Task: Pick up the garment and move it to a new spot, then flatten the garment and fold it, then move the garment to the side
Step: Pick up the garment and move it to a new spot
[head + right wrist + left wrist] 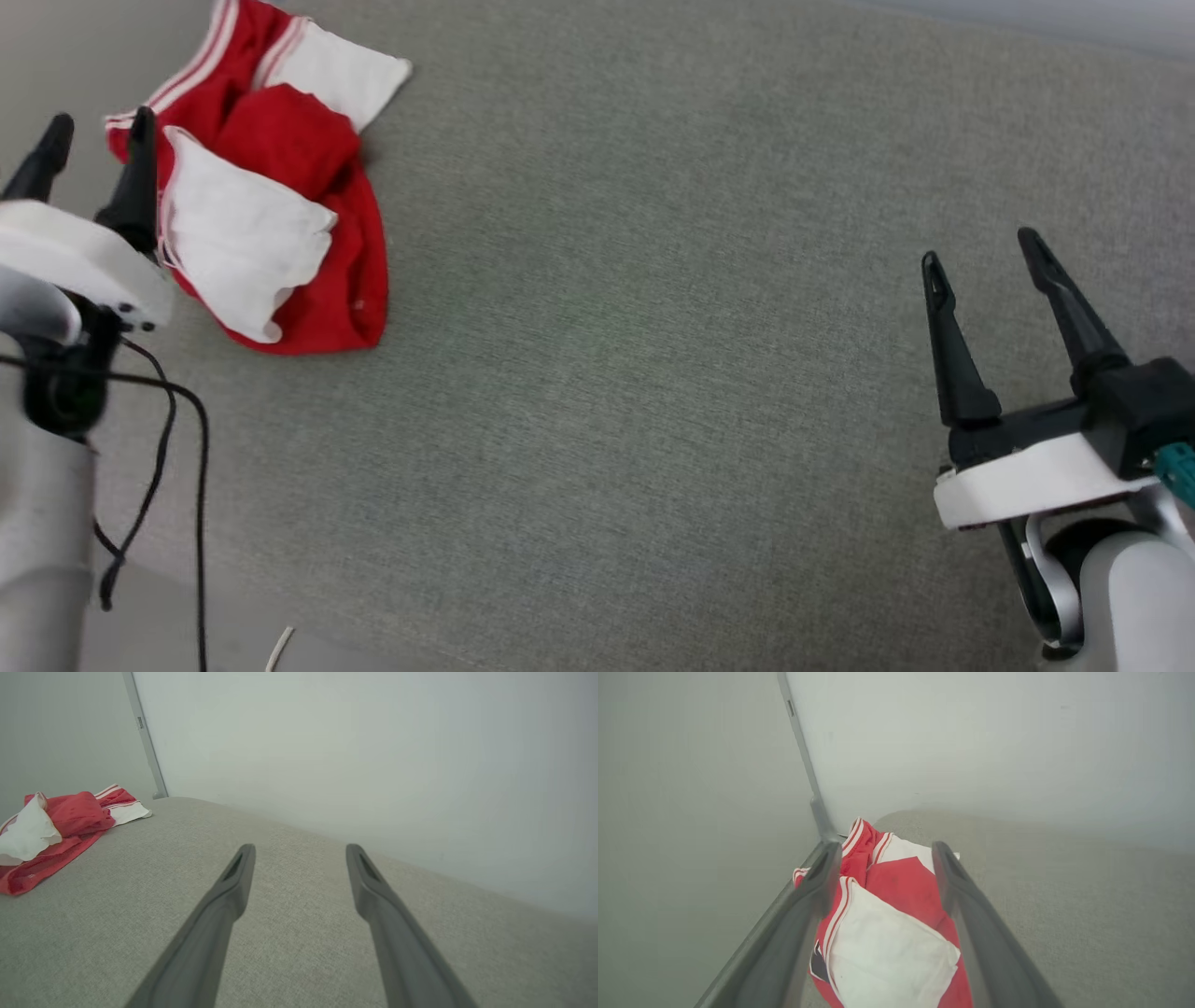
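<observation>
garment [308, 149] crumpled | at fingertips of spread left hand [102, 118] | right hand [982, 248] well apart

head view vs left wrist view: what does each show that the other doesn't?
Head view: the right hand, open, with a wide stretch of grey surface between it and the garment; a black cable at lower left. Left wrist view: a dark patch at the garment's lower edge, and a grey upright strip in the wall corner. Both: the crumpled red-and-white garment and the open left hand at it.
</observation>
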